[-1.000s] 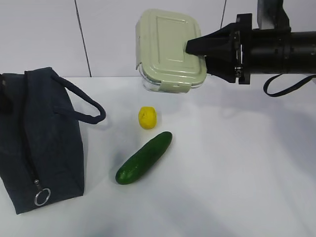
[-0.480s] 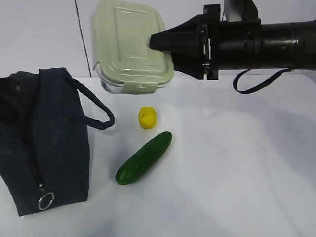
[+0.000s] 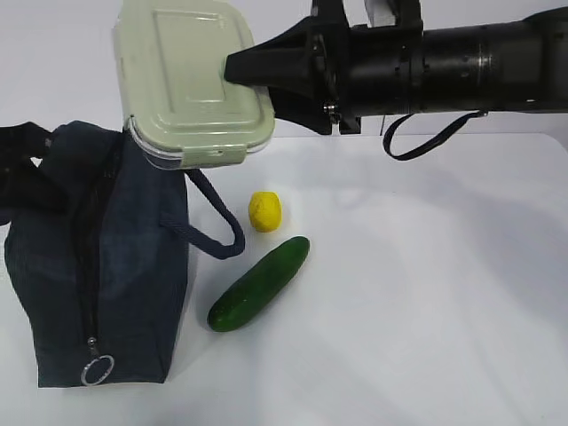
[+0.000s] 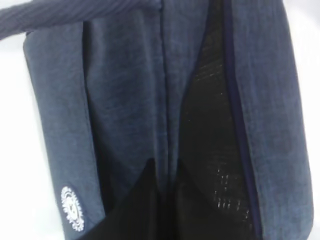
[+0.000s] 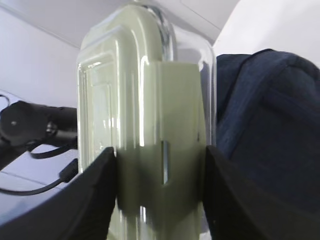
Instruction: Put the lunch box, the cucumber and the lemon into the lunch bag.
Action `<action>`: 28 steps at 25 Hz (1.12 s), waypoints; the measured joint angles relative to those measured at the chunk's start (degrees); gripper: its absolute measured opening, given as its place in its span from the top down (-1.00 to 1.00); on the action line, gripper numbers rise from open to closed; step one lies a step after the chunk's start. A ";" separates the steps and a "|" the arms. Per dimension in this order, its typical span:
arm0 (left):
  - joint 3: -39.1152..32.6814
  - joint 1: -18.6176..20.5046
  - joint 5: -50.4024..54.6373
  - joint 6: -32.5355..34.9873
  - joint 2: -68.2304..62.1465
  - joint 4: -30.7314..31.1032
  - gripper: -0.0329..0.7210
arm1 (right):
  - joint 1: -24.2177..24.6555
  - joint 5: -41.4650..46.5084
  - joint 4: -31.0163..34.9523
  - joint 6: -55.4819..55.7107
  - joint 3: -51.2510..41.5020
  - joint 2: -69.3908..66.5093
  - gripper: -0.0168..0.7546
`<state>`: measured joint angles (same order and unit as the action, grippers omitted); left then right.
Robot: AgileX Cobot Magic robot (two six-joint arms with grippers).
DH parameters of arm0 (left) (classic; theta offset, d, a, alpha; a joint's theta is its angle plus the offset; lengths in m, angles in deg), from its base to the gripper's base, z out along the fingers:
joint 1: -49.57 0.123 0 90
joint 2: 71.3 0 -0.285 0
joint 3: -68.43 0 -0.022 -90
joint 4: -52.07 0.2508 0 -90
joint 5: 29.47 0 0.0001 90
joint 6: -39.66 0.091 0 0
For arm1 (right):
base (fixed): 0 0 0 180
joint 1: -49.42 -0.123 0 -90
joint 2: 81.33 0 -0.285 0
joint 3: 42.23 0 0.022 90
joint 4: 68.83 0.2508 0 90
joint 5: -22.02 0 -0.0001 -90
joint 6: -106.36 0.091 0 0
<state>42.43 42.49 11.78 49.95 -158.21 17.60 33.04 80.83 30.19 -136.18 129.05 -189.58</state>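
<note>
Right hand [image 3: 253, 69] clamps the lunch box [image 3: 191, 84] on edge, in the air over the lunch bag [image 3: 98, 257]. Left hand pinched tight on bag fabric. Lemon [image 3: 264, 211] and cucumber [image 3: 259, 283] lie on the table [image 3: 426, 293].

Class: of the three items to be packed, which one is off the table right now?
The lunch box: the right gripper holds it in the air, while lemon and cucumber lie on the table.

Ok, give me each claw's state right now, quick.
Left claw: shut, pinching the lunch bag fabric.
Right claw: closed on the lunch box, holding it in the air.
</note>
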 joint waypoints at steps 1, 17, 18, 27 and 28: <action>0.00 0.00 0.00 0.77 0.00 -1.02 0.91 | -0.11 -0.81 0.00 0.11 0.00 0.01 -0.02; 0.00 0.00 0.00 9.07 0.00 -12.44 0.91 | -6.14 -12.03 1.11 2.23 0.00 -1.45 -0.02; 0.00 0.00 0.00 9.45 0.00 -12.66 0.91 | -6.41 -12.14 1.37 3.05 0.00 -2.06 -0.02; 0.00 0.00 0.00 9.93 -0.04 -12.90 0.91 | -8.92 -12.04 1.45 5.45 1.21 -6.11 -0.02; 0.00 0.00 0.00 9.93 -0.04 -12.99 0.91 | -8.92 -12.04 1.45 5.53 1.21 -6.47 -0.02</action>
<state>42.43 42.49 11.78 59.88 -158.25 4.61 24.11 68.79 31.64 -130.64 130.26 -196.05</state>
